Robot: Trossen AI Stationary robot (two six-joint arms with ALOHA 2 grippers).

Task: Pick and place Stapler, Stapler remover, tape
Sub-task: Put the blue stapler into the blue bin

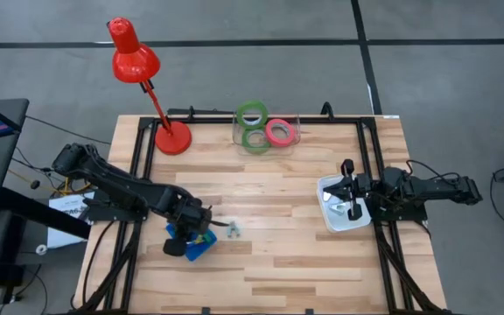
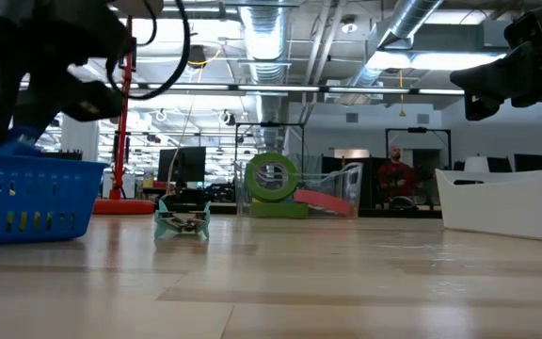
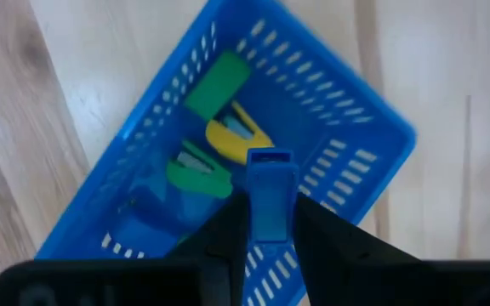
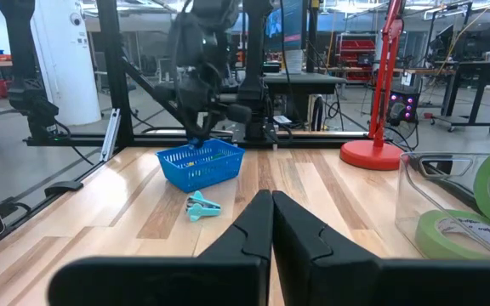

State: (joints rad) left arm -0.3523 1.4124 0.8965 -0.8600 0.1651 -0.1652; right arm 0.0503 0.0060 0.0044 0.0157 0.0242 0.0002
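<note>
Two arms in play, only the left one working. Left gripper (image 3: 269,223) hangs over the blue basket (image 3: 373,136), fingers clamped on a small blue stapler (image 3: 270,191), held end-up above the basket's inside. Judgement: this is a drop-off, item carried over the opening so it falls in with the rest. Already in the basket: green (image 3: 215,85), yellow (image 3: 232,136) and another green piece (image 3: 198,170), small stapler-type items; exact kind hard to tell. In the high view the basket (image 1: 198,249) sits at the near-left part of the table (image 1: 261,192), mostly under the left gripper (image 1: 192,229).

A teal stapler remover (image 1: 233,229) lies on the bare wood just beside the basket, apart from it, untouched; the low view shows it (image 2: 183,220) standing on the table alone. Likely next pick.

Tape: three rings in a clear bin (image 1: 291,131) at the far edge, one green ring (image 1: 252,114) propped upright, a second green (image 1: 255,140) and a pink one (image 1: 279,133) lying flat. Red lamp (image 1: 134,57) stands at far left.

Right gripper (image 1: 353,210) waits over the white tray (image 1: 331,185) at the right, fingers pressed together, empty; the right wrist view shows the fingers (image 4: 245,234) meeting with nothing between.
</note>
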